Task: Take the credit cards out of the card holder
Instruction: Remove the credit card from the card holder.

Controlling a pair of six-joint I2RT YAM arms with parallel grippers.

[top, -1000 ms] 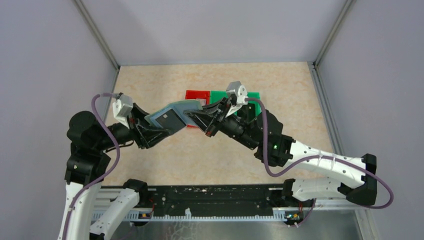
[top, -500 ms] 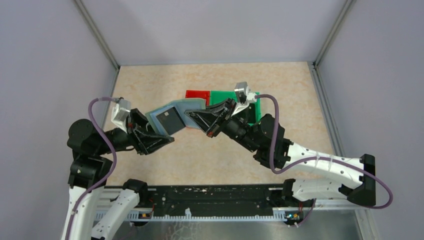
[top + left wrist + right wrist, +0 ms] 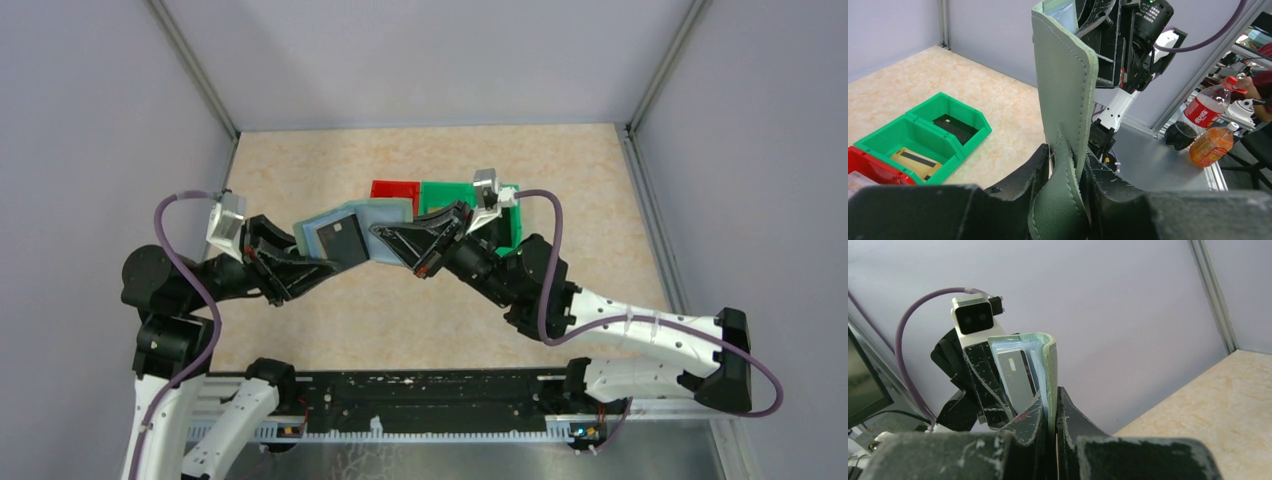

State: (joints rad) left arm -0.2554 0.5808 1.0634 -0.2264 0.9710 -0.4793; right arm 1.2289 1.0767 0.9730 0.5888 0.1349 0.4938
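1. Top external view: the card holder [image 3: 372,216] is held up off the table [image 3: 300,160], stretched between the two arms in front of the red bin [image 3: 393,188] and the green bins [image 3: 445,192].
2. The left end effector [image 3: 303,258] is still closing on the holder's left end. In the left wrist view its fingers [image 3: 1023,172] are closing on the pale green leather from both sides.
3. The right end effector [image 3: 398,238] is closed on the opposite flap. In the right wrist view the leather edge runs straight down between its two pads.
4. The holder is spread open, inner side towards the overhead camera. A dark grey card [image 3: 340,238] sits in an inner pocket and has not yet been drawn out. The right wrist view shows the same card [image 3: 1018,374] behind a pocket edge.
5. In the left wrist view, one green bin holds a dark flat item [image 3: 955,125] and the other a pale striped one [image 3: 915,159]. These look like cards already removed. The red bin's contents are too cropped to name.
6. Judgement: the task is partly done. At least the dark grey card remains, and I cannot tell whether other pockets hold more.
7. Both end effectors are occupied with the holder, so one would probably have to let go and re-grip on the card's exposed edge.
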